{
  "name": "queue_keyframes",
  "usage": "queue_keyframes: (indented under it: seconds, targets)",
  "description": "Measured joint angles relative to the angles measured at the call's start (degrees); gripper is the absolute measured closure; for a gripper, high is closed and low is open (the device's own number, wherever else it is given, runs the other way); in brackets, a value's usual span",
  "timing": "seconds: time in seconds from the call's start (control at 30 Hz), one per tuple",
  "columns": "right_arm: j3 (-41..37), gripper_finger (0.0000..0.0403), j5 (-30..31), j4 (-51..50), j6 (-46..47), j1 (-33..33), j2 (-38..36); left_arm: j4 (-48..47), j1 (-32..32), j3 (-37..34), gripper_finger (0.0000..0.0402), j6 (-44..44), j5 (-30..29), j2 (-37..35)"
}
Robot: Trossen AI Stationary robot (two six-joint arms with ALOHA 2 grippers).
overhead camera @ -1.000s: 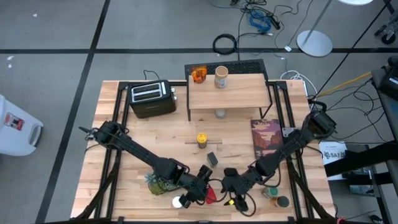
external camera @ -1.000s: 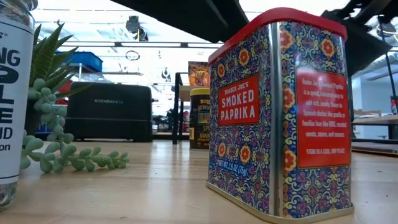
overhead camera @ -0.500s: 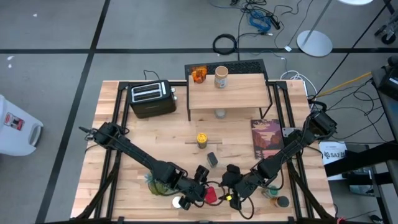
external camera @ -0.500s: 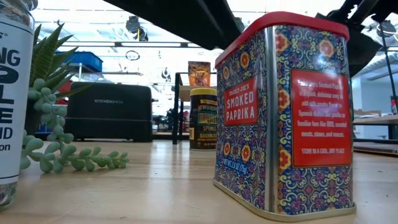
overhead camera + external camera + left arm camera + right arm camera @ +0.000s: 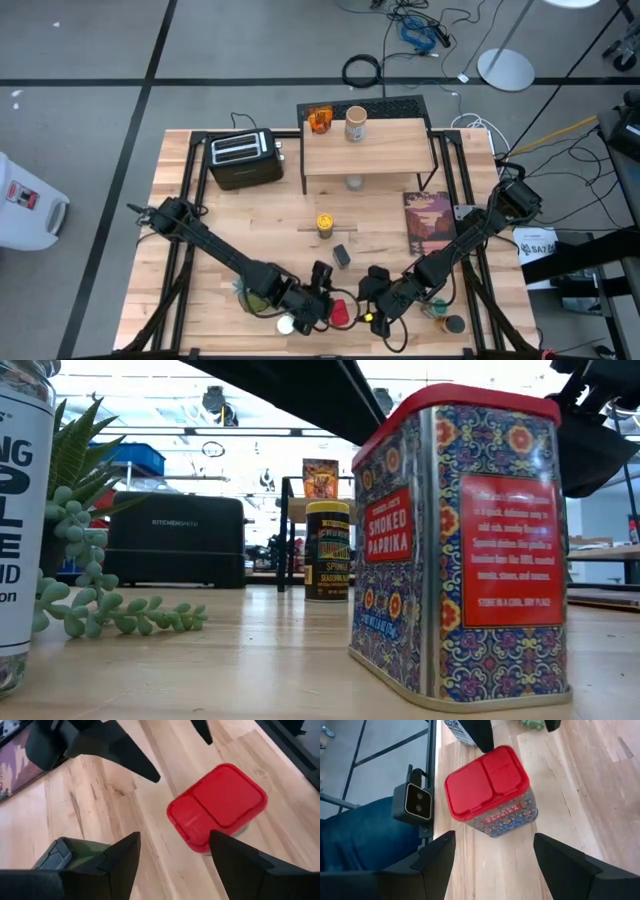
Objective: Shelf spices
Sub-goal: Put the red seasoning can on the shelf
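I have both open, empty grippers, left [image 5: 322, 303] and right [image 5: 372, 300], flanking the smoked paprika tin [image 5: 341, 313] (upright), 1 to grab it.

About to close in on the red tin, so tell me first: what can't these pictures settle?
- Red tin in the high view: partly covered by the left gripper.
- White-capped shaker in the low view: label cut off by the picture edge.
- Item under the shelf plank, high view: too small to identify.
- Person in jeans, right wrist view: cut off by the edge.
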Motion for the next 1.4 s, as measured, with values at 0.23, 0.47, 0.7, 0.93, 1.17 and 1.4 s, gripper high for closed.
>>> queue_keyframes:
  seconds: [0.23, 0.47, 0.7, 0.93, 1.17, 1.4]
  targets:
    - [0.00, 0.0145, -0.71, -0.37, -0.46, 0.00, 0.02, 1.02, 1.80, 0.06, 0.0155, -0.15, -1.77, 1.30]
    - [0.00, 0.0145, -0.65, -2.17, -0.86, 0.00, 0.02, 5.09, 2.99, 0.02, 0.0155, 0.36, -7.03, 1.46]
    - [0.00, 0.0145, -0.58, -7.16, -7.53, 0.72, 0.04, 3.63, 3.44, -0.02, 0.0155, -0.36, -9.63, 0.63]
    - [0.41, 0.0145, -0.59, -9.20, -13.14, 1.57, 0.07, 2.58, 2.32, -0.02, 0.0155, -1.58, -13.13, -2.20]
    - [9.67, 0.0145, 1.61, -21.25, -22.49, 2.30, 0.07, -4.64, 1.32, 0.00, 0.0155, -7.66, -14.56, -6.05]
    - [16.17, 0.0145, 6.99, -23.61, -42.40, 2.69, 0.04, -11.41, -0.37, 0.00, 0.0155, -13.90, -13.63, -6.86]
